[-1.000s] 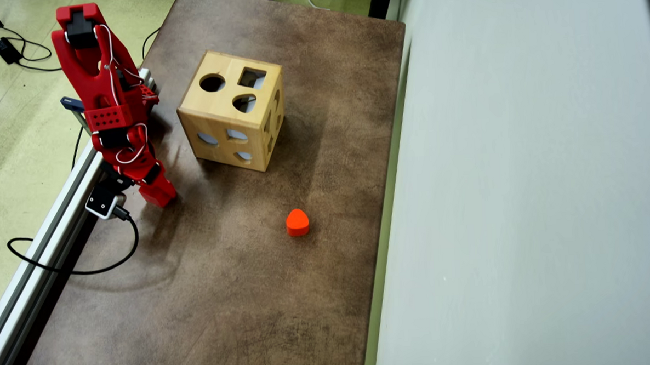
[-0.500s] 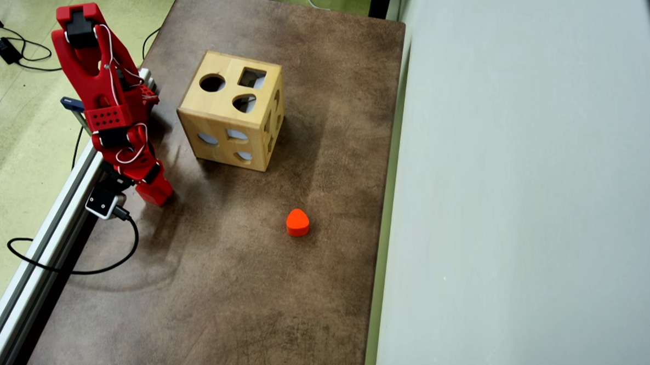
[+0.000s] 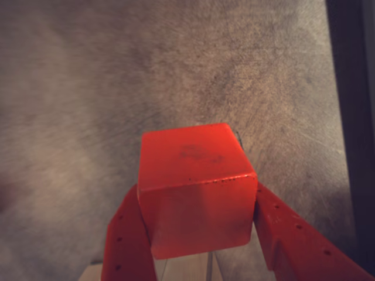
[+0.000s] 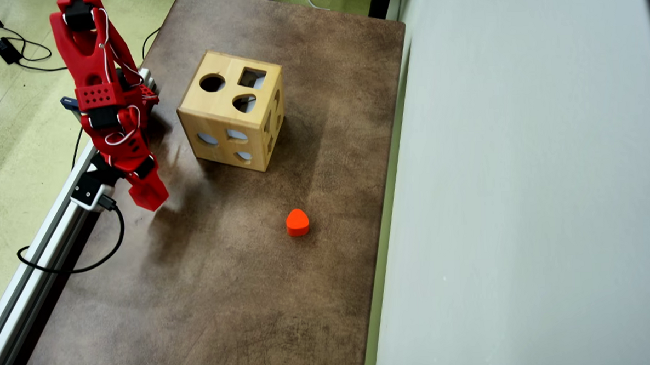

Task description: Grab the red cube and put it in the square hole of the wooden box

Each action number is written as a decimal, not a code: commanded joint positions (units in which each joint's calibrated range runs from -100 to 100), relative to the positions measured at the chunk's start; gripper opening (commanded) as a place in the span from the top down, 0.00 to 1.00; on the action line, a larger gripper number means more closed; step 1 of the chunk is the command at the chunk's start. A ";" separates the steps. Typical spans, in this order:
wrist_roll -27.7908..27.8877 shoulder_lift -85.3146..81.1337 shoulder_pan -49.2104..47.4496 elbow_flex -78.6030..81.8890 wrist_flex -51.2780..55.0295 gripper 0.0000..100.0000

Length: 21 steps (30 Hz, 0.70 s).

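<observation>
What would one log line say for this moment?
gripper: shut on cube | cube: off the table | box: square hole on top, empty | heart block: untouched

Red cube (image 3: 196, 190) clamped in claw (image 3: 202, 234) above table (image 3: 88, 88).

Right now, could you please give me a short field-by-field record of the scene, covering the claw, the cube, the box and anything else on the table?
claw: shut on the red cube, at the table's left edge in the overhead view
red cube: held between both fingers, off the table
wooden box: upright, cutouts in its top and sides
square hole: on the box top, open
orange-red rounded block: lying alone on the table
table: brown, worn surface
</observation>
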 commanded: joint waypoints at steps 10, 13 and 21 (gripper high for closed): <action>-2.00 -33.99 -3.94 -2.88 6.68 0.98; -5.67 -34.49 -7.51 -8.78 6.85 0.98; -12.41 -28.13 -21.47 -26.40 13.36 0.98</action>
